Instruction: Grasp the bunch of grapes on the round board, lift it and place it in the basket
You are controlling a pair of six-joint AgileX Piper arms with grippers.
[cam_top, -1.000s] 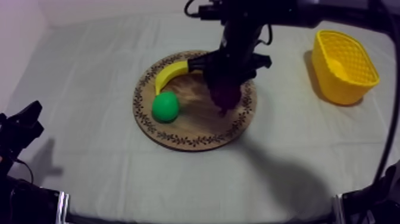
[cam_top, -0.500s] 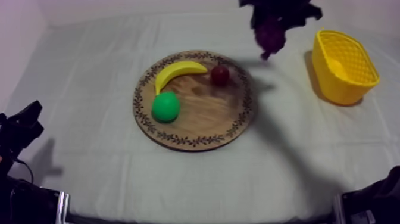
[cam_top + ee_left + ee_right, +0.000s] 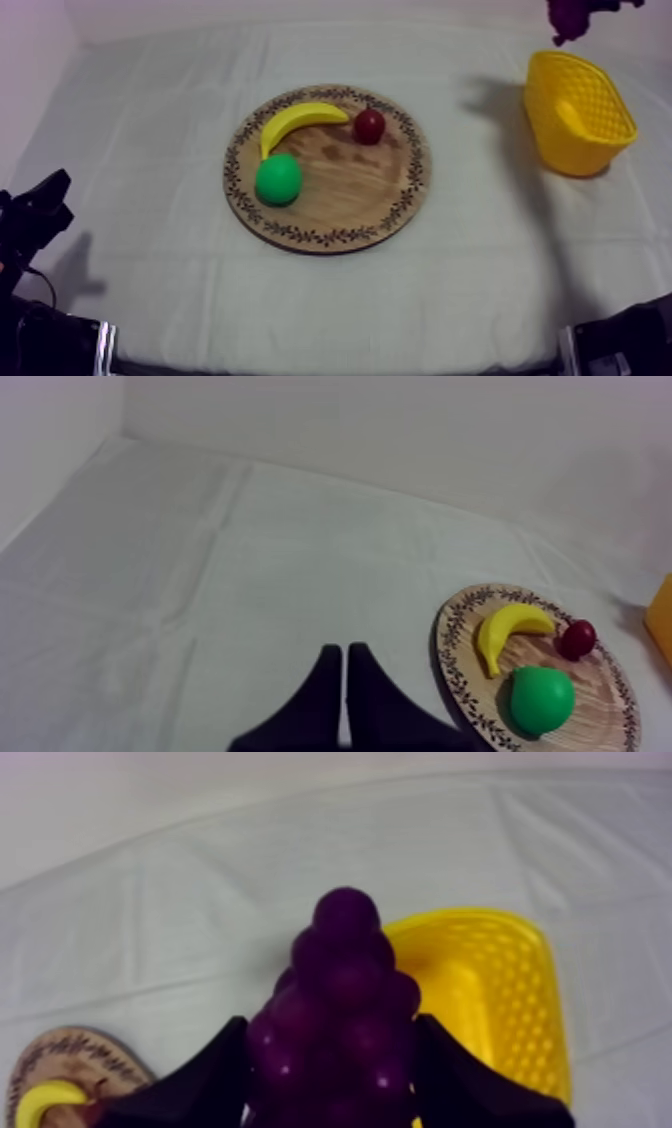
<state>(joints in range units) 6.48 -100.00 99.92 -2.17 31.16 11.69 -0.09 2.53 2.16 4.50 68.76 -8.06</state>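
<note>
Our right gripper (image 3: 332, 1037) is closed round the grapes (image 3: 345, 977). Its two black fingers (image 3: 215, 1067) press the bunch from either side, as far apart as the bunch is wide. The bunch hangs in the air, clear of the cloth (image 3: 150, 922), with the basket (image 3: 500, 992) beyond it. The grapes cover one side of the basket. The bunch's near end and the roots of the fingers are cut off by the picture's edge. Beside one finger we see a slice of the board (image 3: 75, 1052) and one end of the banana (image 3: 40, 1104).

From above, the grapes (image 3: 570, 18) sit at the upper edge, past the far rim of the basket (image 3: 580, 110). The edge cuts the bunch, and we cannot tell whether it hangs right over the basket or just short of it.

On the board (image 3: 330, 225) lie the banana (image 3: 300, 120), the pear (image 3: 278, 180) just beside its lower end, and the small red fruit (image 3: 369, 125) near its other end.

Our left gripper (image 3: 38, 210) sits low at the left, well apart from the board. In its wrist view the left gripper (image 3: 344, 651) has its fingers together in a narrow wedge, gripping nothing. Beyond it the board (image 3: 452, 641) is cut by the edge, and a yellow sliver of the basket (image 3: 662, 621) shows there.
</note>
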